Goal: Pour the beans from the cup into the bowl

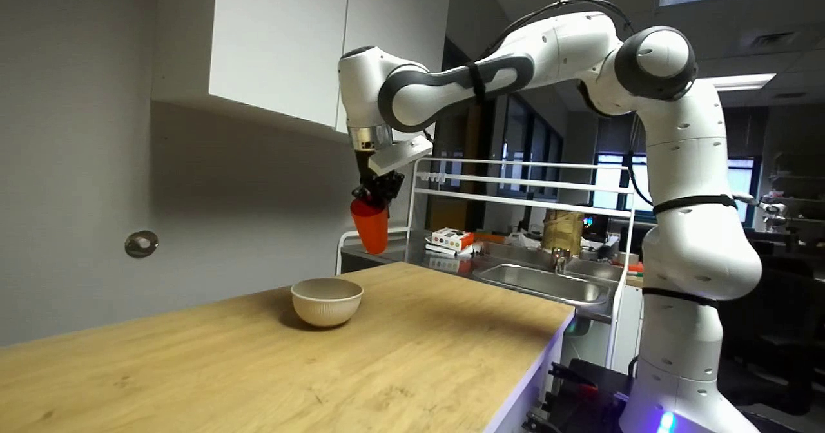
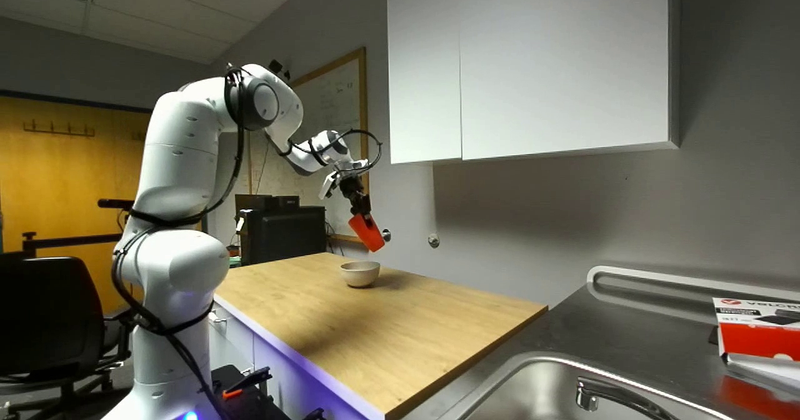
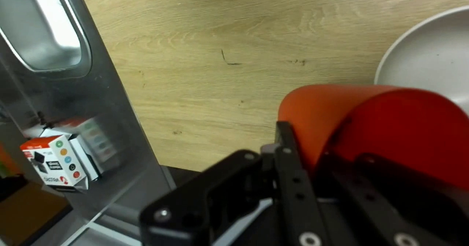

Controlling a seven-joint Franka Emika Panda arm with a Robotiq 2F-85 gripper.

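cup [image 1: 371,232] abv tbl [image 1: 387,349], bowl [image 1: 327,307] clear of edges [image 2: 469,362]

It looks like a lab with a kitchen corner: a wooden counter [image 1: 387,343], metal sink [image 1: 544,283] and wall cupboard [image 2: 531,70] share the room with a robot arm [image 2: 175,176], plus a whiteboard [image 2: 334,104] and office chair [image 2: 50,320] in an exterior view.

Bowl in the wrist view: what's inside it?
The bowl shows a pale inner surface with tiny dark specks, too small to identify. The cup covers its lower part in this view; the right is cut off.
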